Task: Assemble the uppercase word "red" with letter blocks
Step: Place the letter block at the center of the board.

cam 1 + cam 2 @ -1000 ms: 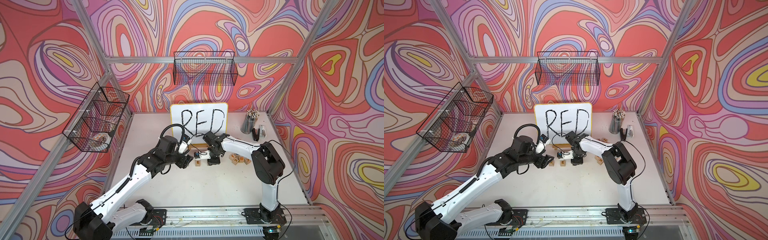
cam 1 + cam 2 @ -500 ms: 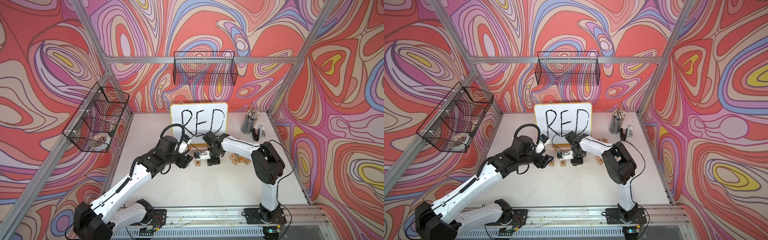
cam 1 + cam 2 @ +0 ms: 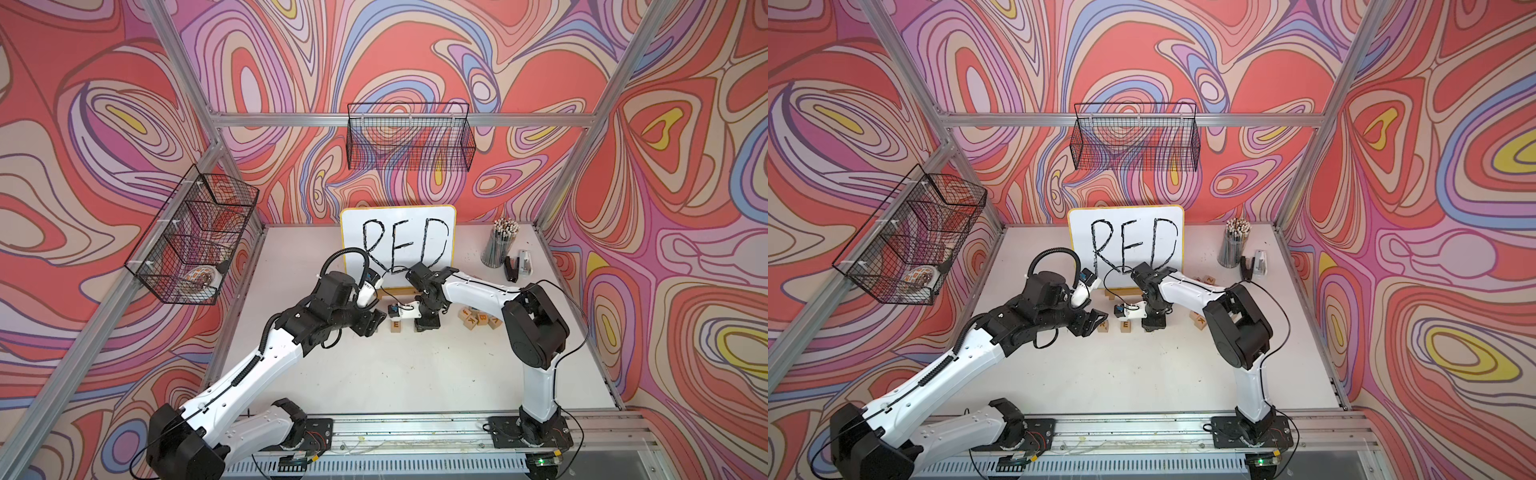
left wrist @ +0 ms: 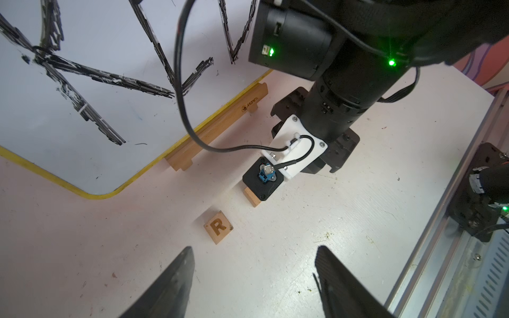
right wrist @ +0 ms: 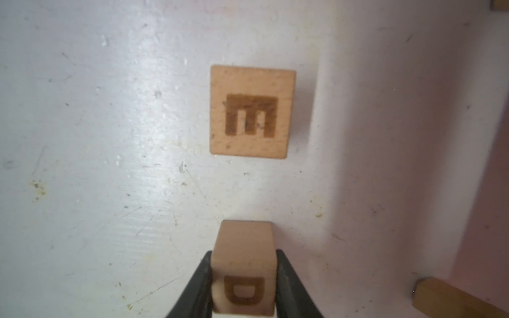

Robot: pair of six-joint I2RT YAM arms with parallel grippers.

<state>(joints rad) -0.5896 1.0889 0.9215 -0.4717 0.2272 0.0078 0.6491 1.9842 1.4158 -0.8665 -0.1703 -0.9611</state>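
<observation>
The D block (image 5: pixel 243 278) is clamped between the jaws of my right gripper (image 5: pixel 243 264), letter face up. I cannot tell if it touches the table (image 5: pixel 110 137). The E block (image 5: pixel 252 111) lies straight ahead of these jaws across a clear gap, with its letter turned the same way. The R block (image 4: pixel 218 227) lies near my left gripper (image 4: pixel 253 250), which is spread and empty. The right arm is nearer, so I think D must move along this line toward E before I let go.
</observation>
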